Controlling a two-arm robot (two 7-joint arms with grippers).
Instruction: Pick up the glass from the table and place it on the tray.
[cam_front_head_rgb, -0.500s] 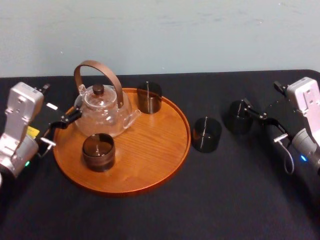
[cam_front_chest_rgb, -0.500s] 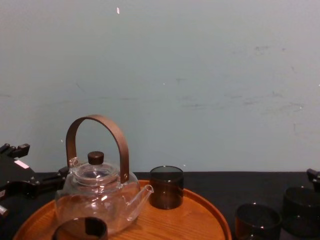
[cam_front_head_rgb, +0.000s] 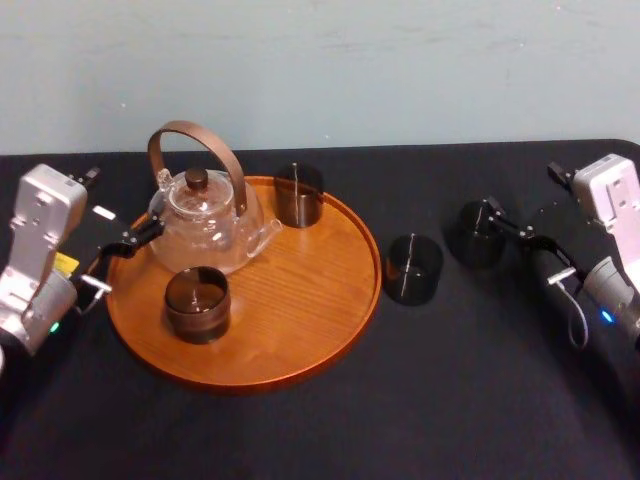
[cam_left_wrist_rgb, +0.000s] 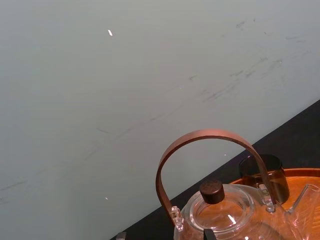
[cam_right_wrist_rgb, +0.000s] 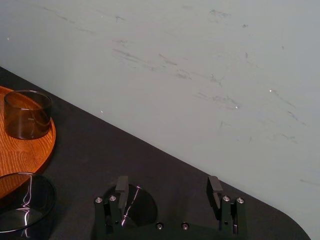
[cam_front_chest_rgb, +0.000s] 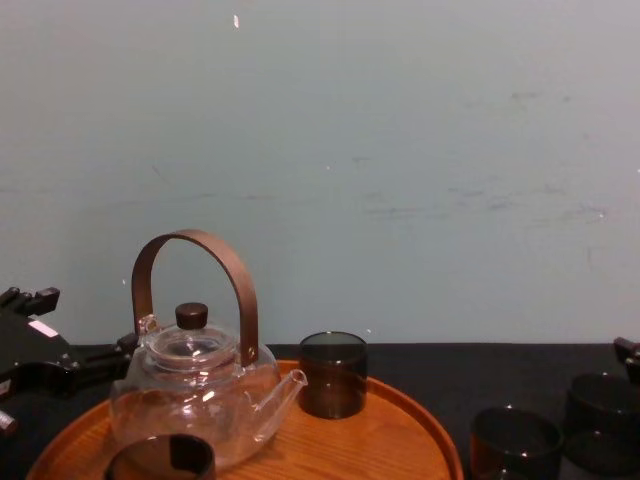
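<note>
Two dark smoked glasses stand on the black table (cam_front_head_rgb: 300, 430), right of the round wooden tray (cam_front_head_rgb: 250, 380): one glass (cam_front_head_rgb: 412, 268) close to the tray's rim, the other glass (cam_front_head_rgb: 474, 235) farther right. My right gripper (cam_front_head_rgb: 518, 238) is open and raised higher than that farther glass (cam_right_wrist_rgb: 134, 204). One of its fingers (cam_right_wrist_rgb: 121, 185) shows in front of the glass in my wrist view, the other is well clear. My left gripper (cam_front_head_rgb: 125, 257) rests open at the tray's left edge, beside the teapot (cam_front_head_rgb: 205, 212).
On the tray stand a clear glass teapot with a brown arched handle and two more dark glasses, one at the back (cam_front_head_rgb: 298, 193) and one at the front (cam_front_head_rgb: 197, 303). A pale wall rises behind the table's far edge.
</note>
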